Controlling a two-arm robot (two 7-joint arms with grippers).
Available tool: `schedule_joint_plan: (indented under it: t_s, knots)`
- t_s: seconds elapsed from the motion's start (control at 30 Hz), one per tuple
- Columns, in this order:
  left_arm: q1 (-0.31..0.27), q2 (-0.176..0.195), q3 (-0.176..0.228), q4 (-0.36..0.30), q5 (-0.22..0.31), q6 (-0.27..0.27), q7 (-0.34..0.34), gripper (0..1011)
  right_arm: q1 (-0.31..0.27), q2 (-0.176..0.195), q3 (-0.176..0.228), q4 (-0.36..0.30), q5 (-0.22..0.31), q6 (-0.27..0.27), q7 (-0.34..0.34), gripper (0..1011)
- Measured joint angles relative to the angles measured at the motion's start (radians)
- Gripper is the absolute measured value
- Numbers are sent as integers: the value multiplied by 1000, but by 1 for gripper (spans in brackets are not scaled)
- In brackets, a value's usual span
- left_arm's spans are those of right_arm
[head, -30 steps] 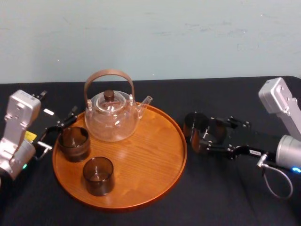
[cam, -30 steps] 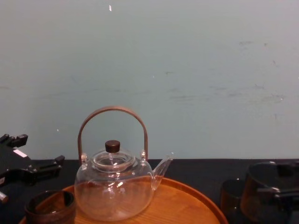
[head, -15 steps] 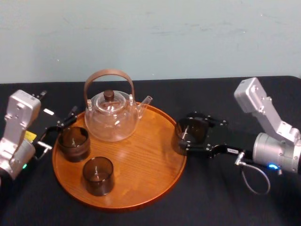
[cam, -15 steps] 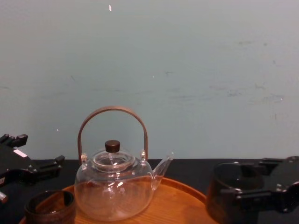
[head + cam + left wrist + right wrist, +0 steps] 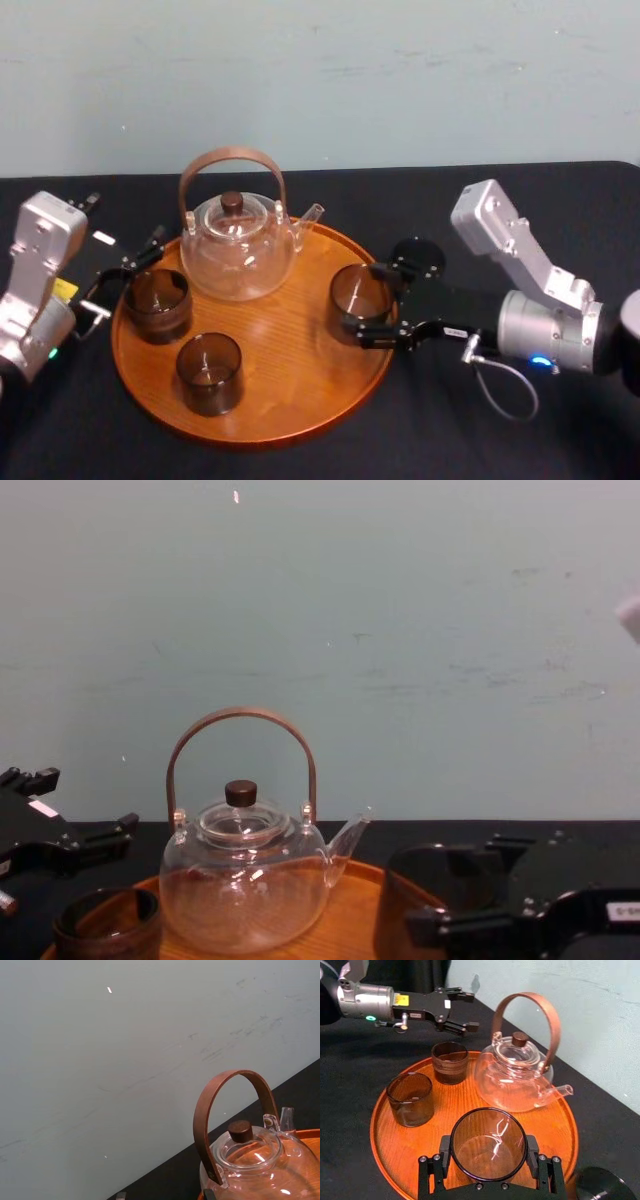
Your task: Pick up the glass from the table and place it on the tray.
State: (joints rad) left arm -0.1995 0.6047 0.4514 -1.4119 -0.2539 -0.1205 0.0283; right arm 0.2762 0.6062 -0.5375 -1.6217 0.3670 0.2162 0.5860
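A dark smoky glass (image 5: pixel 356 290) sits between the fingers of my right gripper (image 5: pixel 362 302), which is shut on it. It is over the right side of the round wooden tray (image 5: pixel 300 400), just inside the rim. The right wrist view looks down into the glass (image 5: pixel 488 1144), with a finger on each side and the tray's (image 5: pixel 555 1125) wood under it. I cannot tell whether it touches the wood. The chest view shows the glass (image 5: pixel 425 900) low at the right. My left gripper (image 5: pixel 120 282) is parked open and empty at the tray's left edge above the black table (image 5: pixel 480 440).
A clear glass teapot (image 5: pixel 238 245) with a brown arched handle stands at the back of the tray. Two more dark glasses (image 5: pixel 157 303) (image 5: pixel 209 372) stand on its left side. Another dark glass stands on the table right of the tray.
My right gripper has carried the glass leftward from above the table, across the rim, to over the tray. The left arm has stayed still.
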Motion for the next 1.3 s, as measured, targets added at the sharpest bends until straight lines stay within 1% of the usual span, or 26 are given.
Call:
schedule_joint_plan:
  t_s: [0.17,0.5,0.9,1.3]
  knots:
    - [0,0,0,0,0,0,0,1001,13,-13,-25,14,-9,-7,11,901]
    - [0,0,0,0,0,0,0,1001,37,-42,-64,53,-27,-21,22,901]
    - [0,0,0,0,0,0,0,1001,51,-71,-91,95,-39,-34,33,901]
    - [0,0,0,0,0,0,0,1001,53,-84,-112,124,-55,-41,41,901]
